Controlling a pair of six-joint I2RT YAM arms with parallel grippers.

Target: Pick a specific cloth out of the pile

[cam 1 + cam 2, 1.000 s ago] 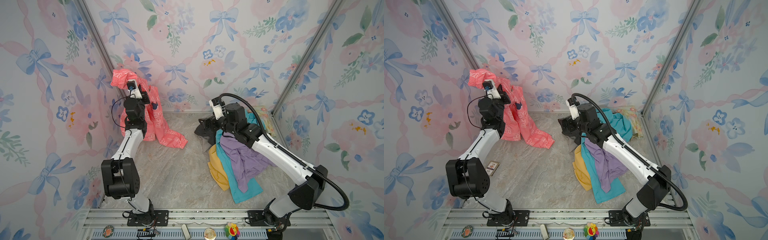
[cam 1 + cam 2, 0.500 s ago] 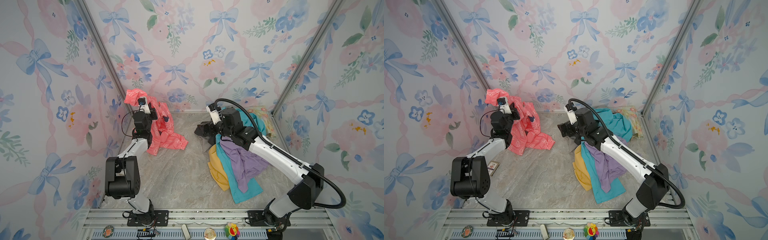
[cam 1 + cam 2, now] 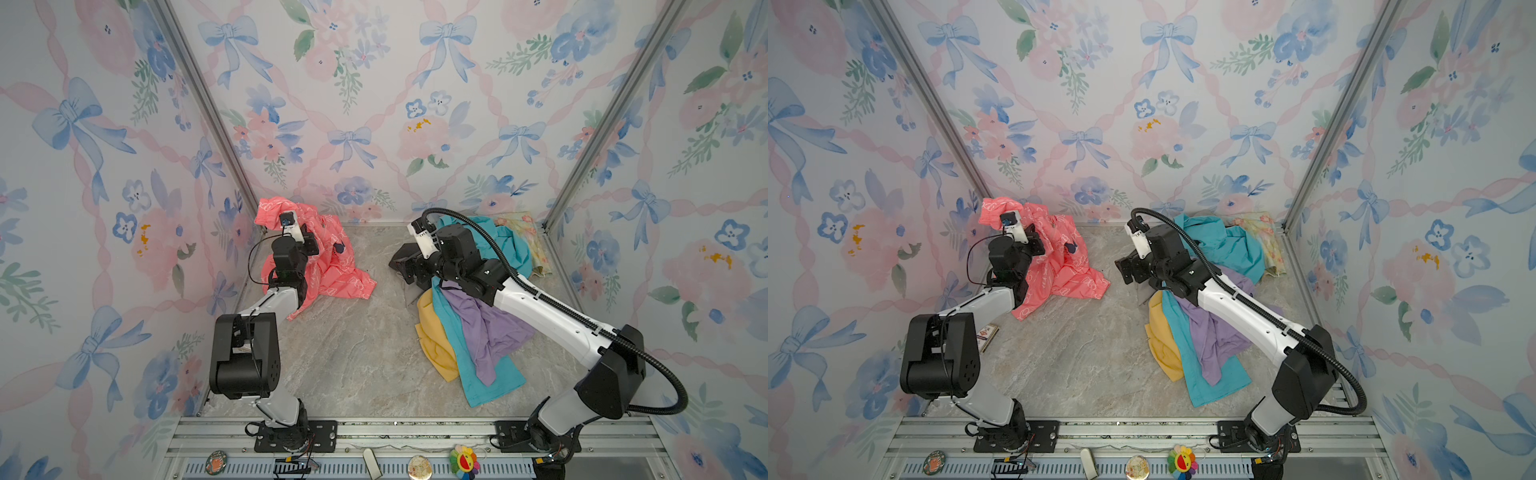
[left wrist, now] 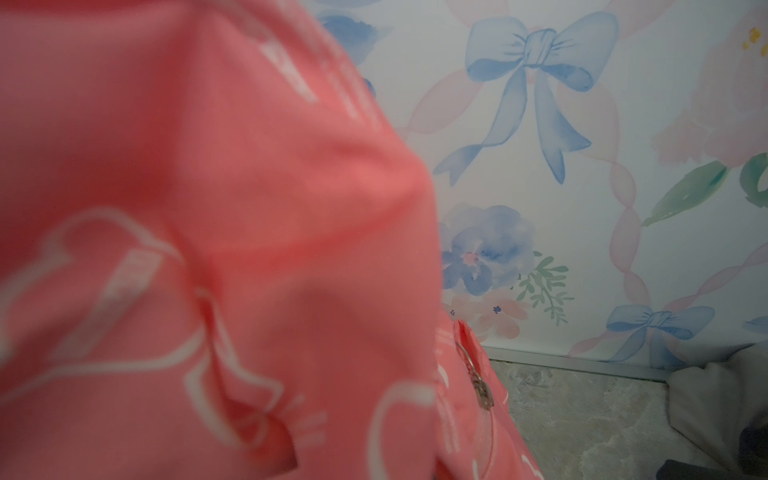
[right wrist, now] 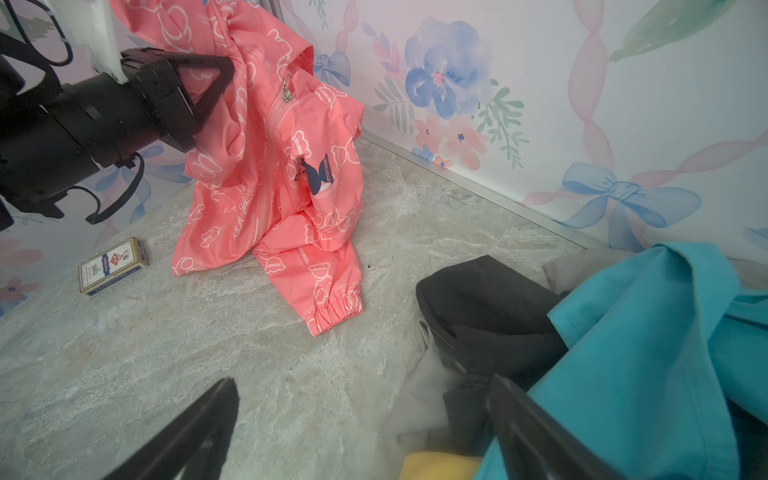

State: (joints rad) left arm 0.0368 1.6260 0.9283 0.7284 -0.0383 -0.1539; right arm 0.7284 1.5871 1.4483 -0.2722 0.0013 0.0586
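Your left gripper [image 5: 208, 106] is pressed together on a bunched fold of the pink cloth [image 3: 328, 266], held up by the far left corner. From that pinch the cloth hangs down and spills onto the floor [image 3: 353, 345]. Its long axis runs from the raised grip at far left toward the near right, and the cuffed sleeve [image 5: 332, 307] is the end lying closest to the pile [image 3: 478, 328].

The relation to watch is the gap. In both top views a strip of bare floor separates the sleeve end from the pile's left edge, so the cloth looks fully clear of the other garments.

Your right gripper [image 5: 363, 380] is spread wide and holds nothing. It hovers at the pile's left edge over the dark grey garment [image 5: 486, 303], well apart from the pink cloth.

The left arm is the nearer one by far. Setting the cloth down likely falls to it alone, working leftward, away from the pile.
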